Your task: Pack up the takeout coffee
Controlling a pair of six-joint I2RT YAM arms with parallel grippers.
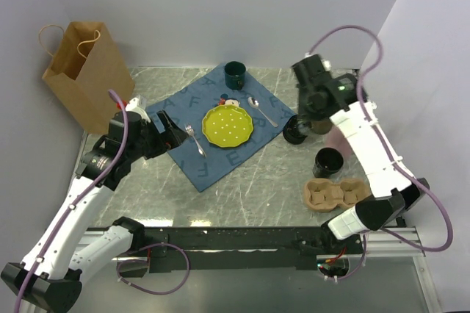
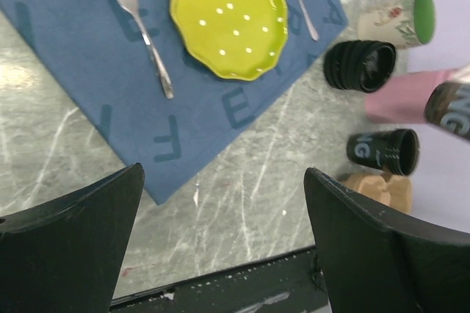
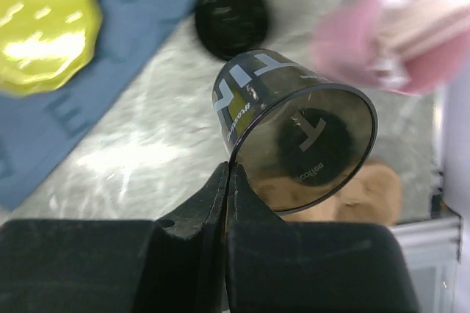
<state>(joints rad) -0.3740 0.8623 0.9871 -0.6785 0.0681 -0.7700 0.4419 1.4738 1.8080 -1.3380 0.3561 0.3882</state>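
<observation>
Spanning the scene, a grey marbled table (image 1: 242, 181) carries a brown paper bag (image 1: 84, 70), a blue placemat (image 1: 213, 162) and a pulp carrier (image 1: 334, 194) at the near right. The right gripper (image 3: 226, 173) pinches the rim of a black coffee cup (image 3: 294, 129), tilted and lifted clear, probably bound for a carrier pocket. A second cup (image 1: 296, 129) and third cup (image 1: 327, 160) wait nearby. The left gripper (image 1: 165, 133) hangs wide open and empty above the placemat.

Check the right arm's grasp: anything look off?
Yes. The right gripper pinches the black cup by its rim only. The cup hangs tilted well off upright, and its mouth is open with no lid on it. No spill is visible.
</observation>
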